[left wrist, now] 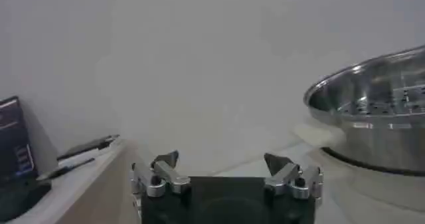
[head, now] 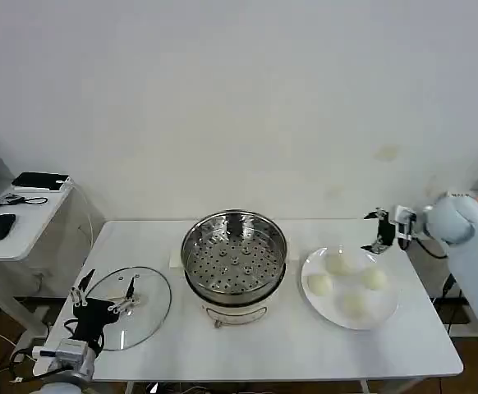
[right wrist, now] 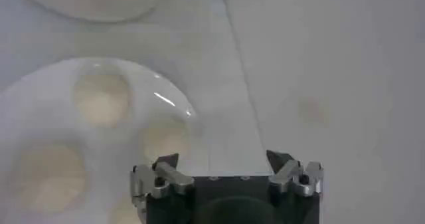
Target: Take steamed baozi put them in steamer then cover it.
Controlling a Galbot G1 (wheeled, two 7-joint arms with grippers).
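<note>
a white desk (head: 272, 345) is standing by a plain white wall. the shiny steamer (head: 234, 254) is sitting in the middle, holes showing. four round cream steamed baozi (head: 319, 284) are lying on a white plate (head: 387, 314) beside it. the clear cover (head: 132, 305) is lying flat at the left. the left gripper (head: 99, 295) is waiting released over the cover. the right gripper (head: 380, 231) is hanging released near the plate.

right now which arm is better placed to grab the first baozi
Right. The right tool hangs open beside the plate holding four steamed baozi. The left tool sits open over the cover, across the steamer from them.
</note>
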